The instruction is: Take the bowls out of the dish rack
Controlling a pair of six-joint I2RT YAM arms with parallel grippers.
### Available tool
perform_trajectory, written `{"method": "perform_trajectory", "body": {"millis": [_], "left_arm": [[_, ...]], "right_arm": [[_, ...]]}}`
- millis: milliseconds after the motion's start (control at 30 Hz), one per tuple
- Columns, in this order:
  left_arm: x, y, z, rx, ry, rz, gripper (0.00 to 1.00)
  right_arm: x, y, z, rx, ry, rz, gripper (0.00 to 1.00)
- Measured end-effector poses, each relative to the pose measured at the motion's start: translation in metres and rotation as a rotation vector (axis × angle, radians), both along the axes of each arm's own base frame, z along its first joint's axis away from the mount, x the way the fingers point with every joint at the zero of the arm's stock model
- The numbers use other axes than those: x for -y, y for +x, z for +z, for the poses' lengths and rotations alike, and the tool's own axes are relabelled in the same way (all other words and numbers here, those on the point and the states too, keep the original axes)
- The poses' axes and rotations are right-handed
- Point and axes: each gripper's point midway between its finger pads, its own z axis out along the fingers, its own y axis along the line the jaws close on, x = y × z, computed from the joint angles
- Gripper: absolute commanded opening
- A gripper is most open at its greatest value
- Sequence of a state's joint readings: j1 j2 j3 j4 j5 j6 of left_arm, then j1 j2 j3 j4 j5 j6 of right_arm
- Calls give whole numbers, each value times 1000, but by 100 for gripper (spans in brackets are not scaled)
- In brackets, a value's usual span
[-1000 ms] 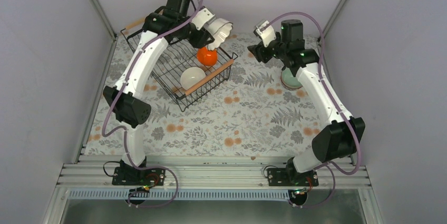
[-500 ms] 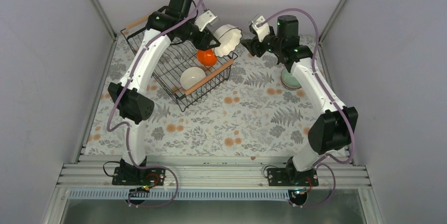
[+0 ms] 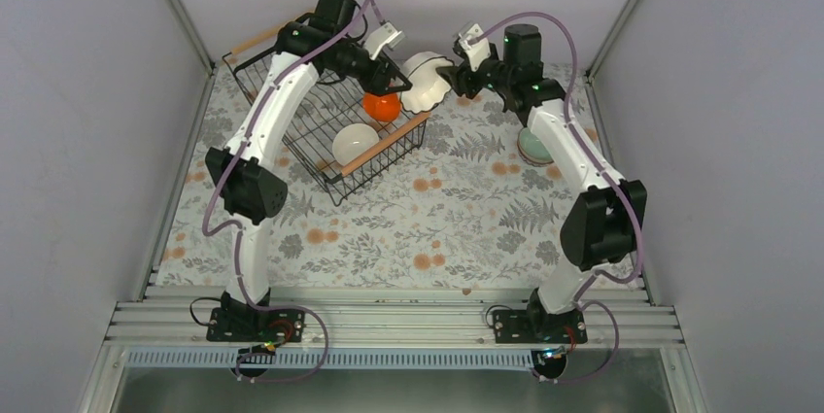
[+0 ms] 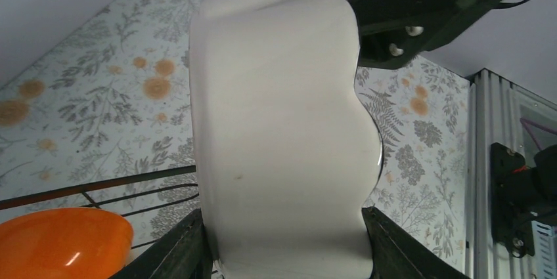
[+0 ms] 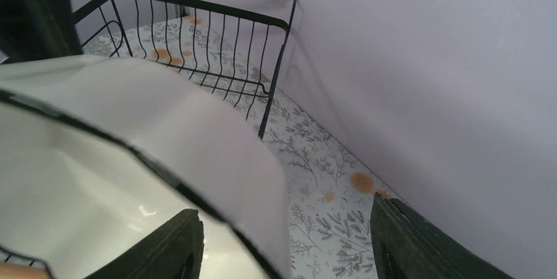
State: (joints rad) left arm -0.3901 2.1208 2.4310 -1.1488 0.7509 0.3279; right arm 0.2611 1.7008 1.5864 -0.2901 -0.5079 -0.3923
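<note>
Floral cloth [image 3: 437, 228] is seen covering the table from the overhead camera, with the black wire dish rack [image 3: 321, 165] set at its far left. An orange bowl [image 3: 382, 107] and a plain white bowl [image 3: 355, 143] are seen inside the rack. A pale green bowl [image 3: 534, 146] is stood on the cloth at far right, a placement picked up by neither wrist camera. A scallop-edged white bowl [image 3: 425, 83] is held in the air above the rack's right corner, between the two arms. Only in the left wrist view is the left gripper [image 4: 289, 246] shown clamped on that bowl, both fingers pressed to its sides. Only in the right wrist view is the right gripper [image 5: 286, 246] shown spread wide, with the bowl's rim lying between its fingers, one finger at the bowl and the other apart from it.
</note>
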Motion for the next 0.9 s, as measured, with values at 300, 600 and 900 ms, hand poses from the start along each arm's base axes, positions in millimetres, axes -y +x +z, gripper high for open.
{"method": "perform_trajectory", "body": {"millis": [300, 600, 900], "left_arm": [[1, -5, -1, -31, -20, -21, 4], [-2, 1, 4, -23, -42, -11, 16], [3, -3, 8, -2, -52, -39, 100]], "right_arm": [[-5, 17, -17, -30, 9, -2, 31], [-12, 16, -16, -28, 14, 35, 4], [-11, 10, -24, -114, 27, 20, 4]]}}
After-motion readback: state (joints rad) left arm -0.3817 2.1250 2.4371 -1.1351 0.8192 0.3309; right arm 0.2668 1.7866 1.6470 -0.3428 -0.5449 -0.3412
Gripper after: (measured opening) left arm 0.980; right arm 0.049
